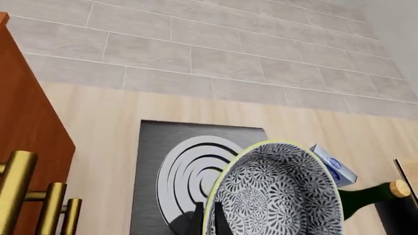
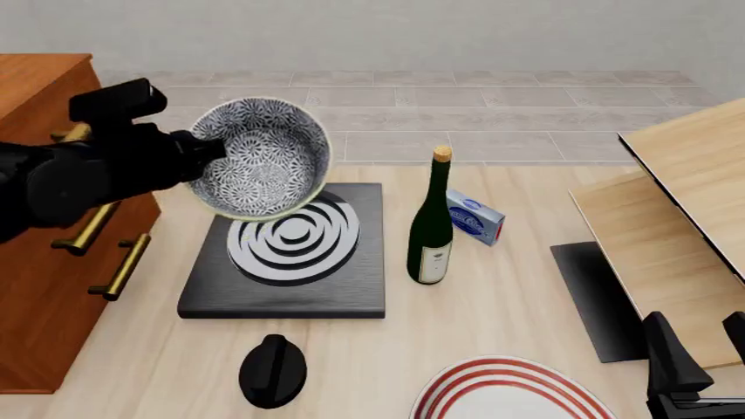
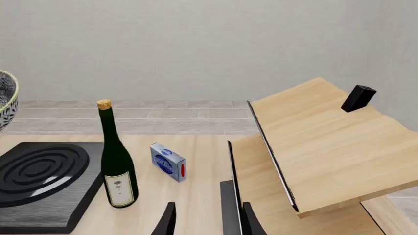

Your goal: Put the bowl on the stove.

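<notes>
The bowl [image 2: 258, 157], dark floral with a pale rim, hangs tilted on its side above the back left part of the stove [image 2: 291, 253], its opening facing the front camera. My left gripper [image 2: 209, 148] is shut on the bowl's left rim. In the left wrist view the bowl [image 1: 274, 196] fills the foreground, the fingers [image 1: 196, 218] pinch its rim, and the stove [image 1: 189, 171] with its grey rings lies beyond. My right gripper [image 2: 704, 353] stands open low at the table's front right, holding nothing; it [image 3: 209, 220] shows the same in its own wrist view.
A green bottle [image 2: 431, 227] stands just right of the stove, with a blue box [image 2: 475, 216] behind it. A black knob [image 2: 272, 371] and a red-ringed plate [image 2: 512, 397] lie in front. A wooden cabinet [image 2: 47, 262] is at left, slanted wooden boards [image 2: 686, 201] and a black mat [image 2: 594, 297] at right.
</notes>
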Robot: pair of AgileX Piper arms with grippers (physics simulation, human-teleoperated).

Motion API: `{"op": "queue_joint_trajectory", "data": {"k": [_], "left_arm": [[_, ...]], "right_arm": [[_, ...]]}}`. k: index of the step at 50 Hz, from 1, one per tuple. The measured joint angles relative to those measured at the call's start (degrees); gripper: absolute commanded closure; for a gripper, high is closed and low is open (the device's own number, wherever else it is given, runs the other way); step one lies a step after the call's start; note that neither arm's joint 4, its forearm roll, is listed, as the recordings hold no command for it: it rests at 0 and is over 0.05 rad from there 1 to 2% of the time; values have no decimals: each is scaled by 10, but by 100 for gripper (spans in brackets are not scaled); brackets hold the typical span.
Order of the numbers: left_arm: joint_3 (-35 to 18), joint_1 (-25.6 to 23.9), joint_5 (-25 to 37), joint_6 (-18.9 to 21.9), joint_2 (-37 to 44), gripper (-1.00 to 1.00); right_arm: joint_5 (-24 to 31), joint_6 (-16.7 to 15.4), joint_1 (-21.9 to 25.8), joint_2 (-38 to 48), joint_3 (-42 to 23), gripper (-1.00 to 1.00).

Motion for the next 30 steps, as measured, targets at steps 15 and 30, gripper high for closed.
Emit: {"op": "queue_joint_trajectory", "data": {"k": [15,30], "left_arm": [[17,-6,-22,-39,8,100],[18,-5,-30,-59,16,100]], "right_arm": [[0,0,0,0,0,-100],[0,0,0,0,0,-100]]}}
